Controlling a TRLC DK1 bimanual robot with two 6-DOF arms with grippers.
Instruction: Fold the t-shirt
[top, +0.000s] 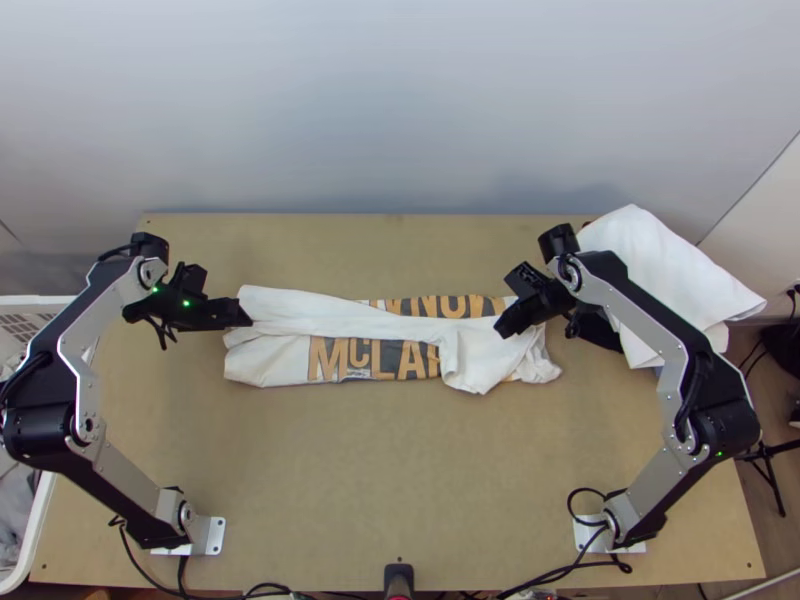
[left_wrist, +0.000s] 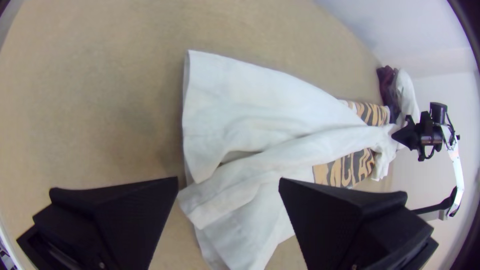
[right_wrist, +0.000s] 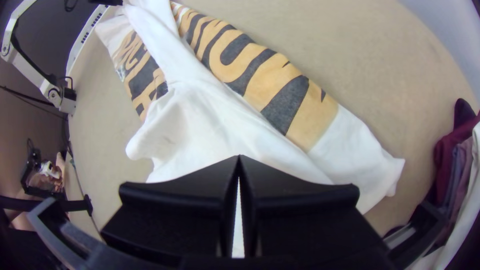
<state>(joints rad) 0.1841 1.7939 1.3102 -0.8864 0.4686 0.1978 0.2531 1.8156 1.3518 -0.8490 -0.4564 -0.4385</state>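
In the top view, a folded strip of the t-shirt (top: 270, 372) hides parts of its lettering (top: 412, 360), and the right tool (top: 503, 328) covers some fabric toward three o'clock. Small print beneath the big letters is too tiny to read. A white basket (top: 38, 510) at eight o'clock and a dark object (top: 398, 578) at six o'clock are cut off. In the left wrist view, the t-shirt runs past the edge at six o'clock.
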